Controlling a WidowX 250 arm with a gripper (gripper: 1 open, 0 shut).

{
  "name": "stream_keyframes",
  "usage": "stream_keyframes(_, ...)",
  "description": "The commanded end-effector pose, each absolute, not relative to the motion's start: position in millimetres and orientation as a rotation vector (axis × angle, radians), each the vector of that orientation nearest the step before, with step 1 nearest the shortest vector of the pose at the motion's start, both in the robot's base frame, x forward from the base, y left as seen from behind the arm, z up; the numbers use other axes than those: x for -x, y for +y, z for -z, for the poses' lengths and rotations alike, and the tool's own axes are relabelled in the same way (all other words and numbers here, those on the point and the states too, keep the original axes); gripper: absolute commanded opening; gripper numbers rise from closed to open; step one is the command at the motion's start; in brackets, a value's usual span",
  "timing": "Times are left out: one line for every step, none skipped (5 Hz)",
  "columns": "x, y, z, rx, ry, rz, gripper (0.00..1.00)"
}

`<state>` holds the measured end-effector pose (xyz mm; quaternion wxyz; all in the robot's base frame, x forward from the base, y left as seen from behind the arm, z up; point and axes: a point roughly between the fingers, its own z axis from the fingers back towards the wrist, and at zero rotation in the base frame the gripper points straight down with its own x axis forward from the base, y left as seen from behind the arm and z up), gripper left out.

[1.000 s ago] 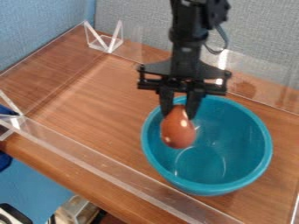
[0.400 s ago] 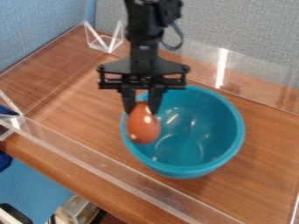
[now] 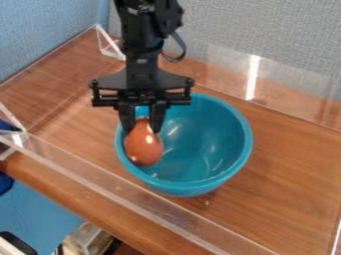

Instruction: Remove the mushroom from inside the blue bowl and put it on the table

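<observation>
- Two things have just moved together: the mushroom (image 3: 144, 147) and the blue bowl (image 3: 229, 159) both sit further left in the view than a second ago, and the gripper (image 3: 143, 124) has gone the same way
- The bowl has slid across the table (image 3: 273, 189), so I take it that the mushroom or a fingertip is pushing on its wall and towing it along
- The gripper's fingers are drawn nearly together, with the mushroom hanging just under the tips, cap down; it has travelled with them, so I judge they have it by the stem, though the stem itself is hard to make out
- The mushroom is still within the bowl's outline, over by the left wall, below the rim as far as I can tell
- For the task, that sideways travel gets the mushroom no nearer to being out, since the bowl comes too
- What seems needed is a straight lift until the cap is above the rim, then a move sideways and a gentle set-down on the wood
- Dragging on could tip the bowl or pull the smooth cap out of the grip
</observation>
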<state>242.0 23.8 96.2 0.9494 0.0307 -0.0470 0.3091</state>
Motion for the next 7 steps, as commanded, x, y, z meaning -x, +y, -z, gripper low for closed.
stream_keyframes(-244.0,34.4,-95.5,-0.073,-0.123,-0.662,0.00)
stream_keyframes(-244.3,41.4,-88.0,-0.088,-0.121,-0.679,0.00)
stream_keyframes(-245.2,44.6,-79.3,-0.100,-0.115,-0.687,0.00)
stream_keyframes(-245.6,45.0,-70.9,-0.108,-0.104,-0.690,0.00)
stream_keyframes(-245.5,43.7,-65.9,-0.112,-0.098,-0.691,0.00)
stream_keyframes(-245.8,42.5,-62.7,-0.114,-0.096,-0.693,0.00)
stream_keyframes(-246.1,40.9,-60.1,-0.114,-0.096,-0.694,0.00)
